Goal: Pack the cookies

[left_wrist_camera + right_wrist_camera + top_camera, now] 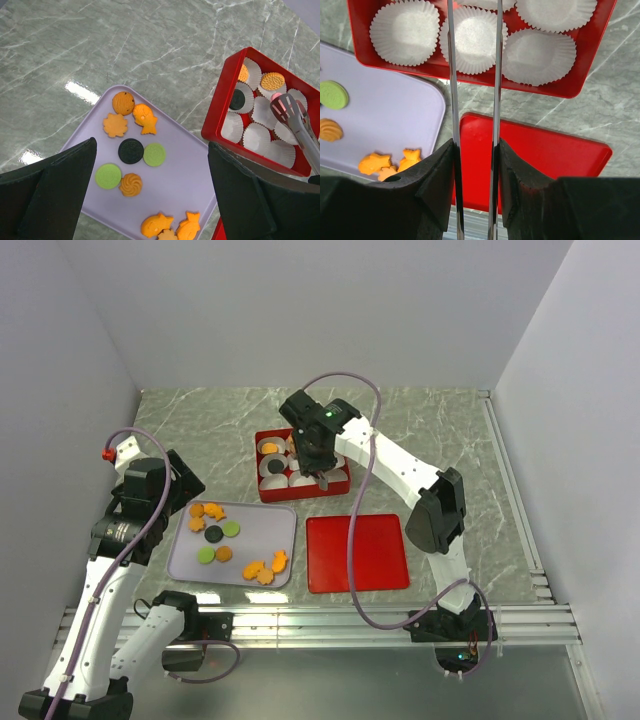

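Over the red box, your right gripper is clamped on a pair of metal tongs. Its fingers press against both blades, so they stand only a narrow gap apart. A pink cookie sits between the tongs' tips, above the white paper cups near the middle of the box. Three more cookies already lie in cups in that box: two orange ones and a black one, all just beside the tips.

You will find the other pieces on the lilac tray, to the left of the box and well apart from your right gripper. They are an orange round, a leaf shape, fish shapes, a swirl, two green pieces and a black one.

Your left gripper hovers above that tray with its jaws spread as wide as they go, and it holds nothing. The black disc and a green disc lie straight below the gap between its fingers, touching each other.

A red lid lies flat on the marble table, just beside the tray's right edge and on the near side of the box.
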{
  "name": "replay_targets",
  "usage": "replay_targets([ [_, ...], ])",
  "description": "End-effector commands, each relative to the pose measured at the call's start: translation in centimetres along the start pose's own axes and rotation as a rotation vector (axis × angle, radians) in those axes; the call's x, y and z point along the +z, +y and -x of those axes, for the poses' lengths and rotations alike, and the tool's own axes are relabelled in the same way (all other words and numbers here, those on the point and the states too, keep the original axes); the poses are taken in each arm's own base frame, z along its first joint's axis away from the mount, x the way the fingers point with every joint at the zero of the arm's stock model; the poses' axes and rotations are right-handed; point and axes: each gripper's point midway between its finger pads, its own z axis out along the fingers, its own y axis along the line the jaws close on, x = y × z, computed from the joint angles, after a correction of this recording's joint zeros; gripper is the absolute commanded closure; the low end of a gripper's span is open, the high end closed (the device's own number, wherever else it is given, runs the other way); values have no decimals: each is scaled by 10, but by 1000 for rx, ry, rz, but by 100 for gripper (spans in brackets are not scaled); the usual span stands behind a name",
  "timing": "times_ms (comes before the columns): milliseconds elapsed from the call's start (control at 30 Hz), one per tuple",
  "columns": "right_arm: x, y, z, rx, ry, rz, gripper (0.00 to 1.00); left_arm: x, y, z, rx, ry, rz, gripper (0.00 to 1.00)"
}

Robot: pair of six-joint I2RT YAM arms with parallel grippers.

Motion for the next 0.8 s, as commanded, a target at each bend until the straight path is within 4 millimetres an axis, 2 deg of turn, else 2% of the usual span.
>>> replay_targets([
  [0,-1,-1,10,28,-38,4,60,1,-1,5,1,-25,-12,1],
  [467,-2,-10,6,34,-36,-28,50,-1,0,5,-2,-29,-11,0],
  [767,-22,-11,17,40,-77,-15,49,-1,0,6,-6,-34,-7,1],
])
